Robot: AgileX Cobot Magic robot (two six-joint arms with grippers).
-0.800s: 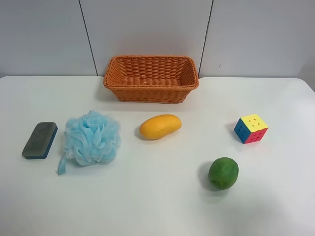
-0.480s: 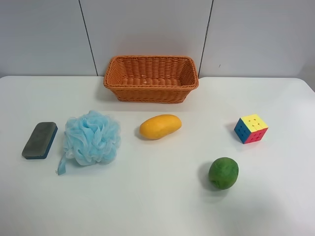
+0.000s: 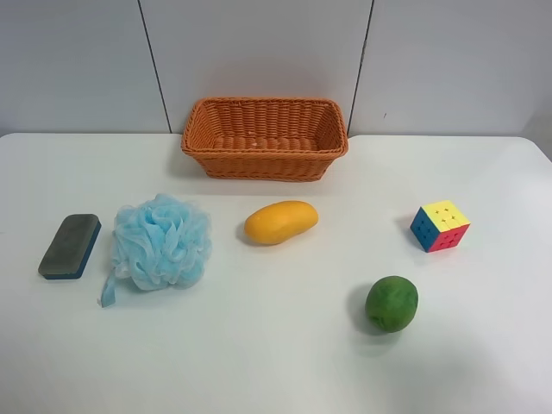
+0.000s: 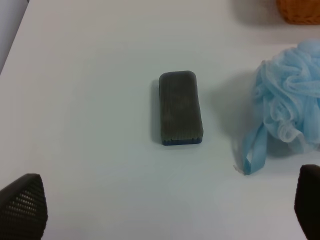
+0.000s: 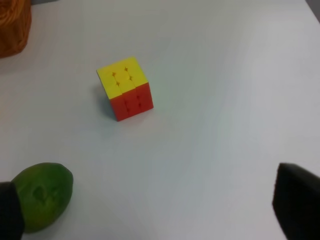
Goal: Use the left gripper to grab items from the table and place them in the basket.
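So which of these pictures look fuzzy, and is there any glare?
Exterior high view: sharp, evenly lit, no glare, soft shadows at the view's left of the green fruit and puzzle cube. Right wrist view: softer focus, the right pincer only dark blurs at the frame edges. Left wrist view: the eraser fairly crisp, the bath pouf paler, slightly washed out.

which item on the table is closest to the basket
The yellow mango, just in front of the basket; the pouf, eraser, cube and green fruit sit farther off.
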